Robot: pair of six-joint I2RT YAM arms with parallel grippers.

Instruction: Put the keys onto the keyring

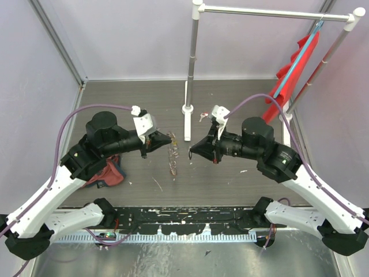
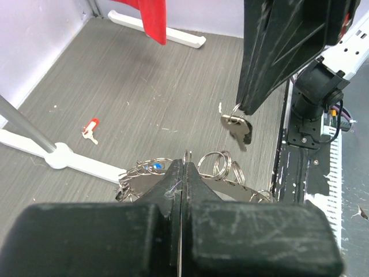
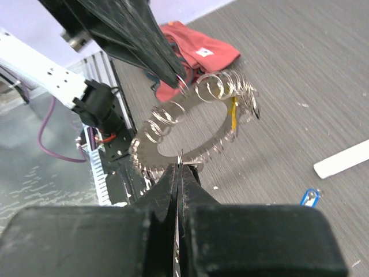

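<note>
Keyring (image 2: 216,165) near arc hidden behind the left gripper (image 2: 184,160).
Left gripper is clamped on the keyring rim; right gripper (image 3: 180,167), closed, pinches a silver key (image 2: 236,128) that hangs just beside the keyring.

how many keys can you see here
4. A silver key hangs from the right gripper; a red-tagged key and a blue-tagged key lie on the table; a yellow-tagged key hangs on the keyring. More may be hidden among its loops.
</note>
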